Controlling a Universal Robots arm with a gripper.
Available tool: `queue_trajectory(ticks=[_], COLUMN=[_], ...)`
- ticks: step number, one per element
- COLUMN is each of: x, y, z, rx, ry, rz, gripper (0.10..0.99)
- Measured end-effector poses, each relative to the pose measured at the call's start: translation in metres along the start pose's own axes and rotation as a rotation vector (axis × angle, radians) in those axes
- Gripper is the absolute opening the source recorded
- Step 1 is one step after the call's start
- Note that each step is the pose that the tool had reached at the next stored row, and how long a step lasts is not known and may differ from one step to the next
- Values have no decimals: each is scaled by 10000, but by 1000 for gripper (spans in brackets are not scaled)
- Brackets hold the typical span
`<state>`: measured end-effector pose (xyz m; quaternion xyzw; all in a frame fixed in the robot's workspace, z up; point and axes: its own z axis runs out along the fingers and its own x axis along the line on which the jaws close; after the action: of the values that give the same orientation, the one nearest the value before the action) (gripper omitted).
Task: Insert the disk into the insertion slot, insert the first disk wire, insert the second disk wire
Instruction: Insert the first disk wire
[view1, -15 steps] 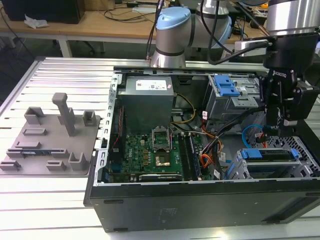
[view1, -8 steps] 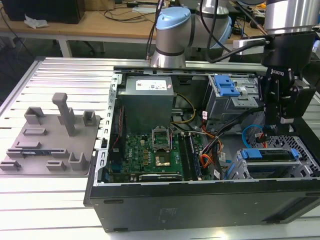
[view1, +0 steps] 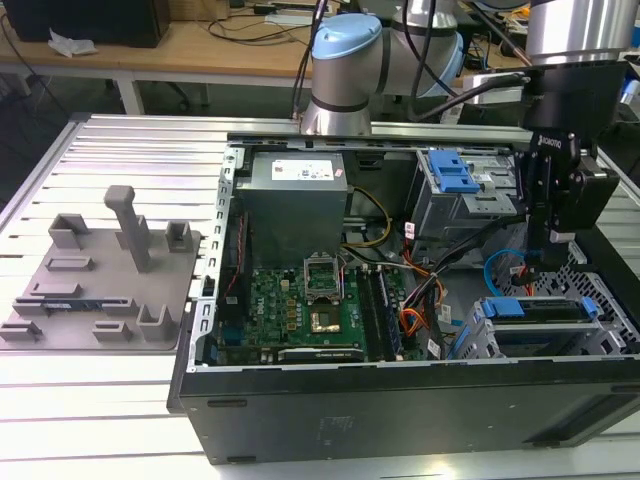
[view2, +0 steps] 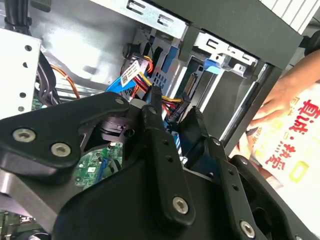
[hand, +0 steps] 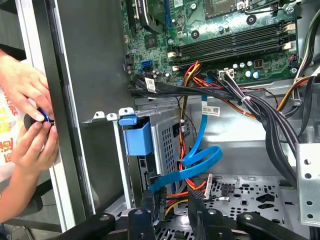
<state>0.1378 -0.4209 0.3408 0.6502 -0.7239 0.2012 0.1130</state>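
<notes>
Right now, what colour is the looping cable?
The looping cable is light blue; first wrist view.

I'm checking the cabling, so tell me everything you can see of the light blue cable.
The light blue cable is a thin, flat, plastic-looking ribbon. In the first wrist view it hangs below the dark wire bundle, wears a white tag near its top, folds into a slack loop beside the insertion slot, then slants down toward the gripper.

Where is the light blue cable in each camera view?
Exterior view: cable loops on the exterior view's right, beside the hand.
Second wrist view: cable just past the hand, beside orange-red wires.
First wrist view: cable loops just past the hand.
Shared landmark: the hand.
</notes>
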Motion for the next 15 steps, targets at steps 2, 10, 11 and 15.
queue_trajectory(ticks=[2,10,11,15], x=[-3,-11,-12,-25], y=[-6,-6,-6,-6], z=[3,19,20,24], rx=[3,-23,-52,-65], ry=[4,60,80,120], rz=[-6,-142,-173,-281], gripper=[408,408,408,408])
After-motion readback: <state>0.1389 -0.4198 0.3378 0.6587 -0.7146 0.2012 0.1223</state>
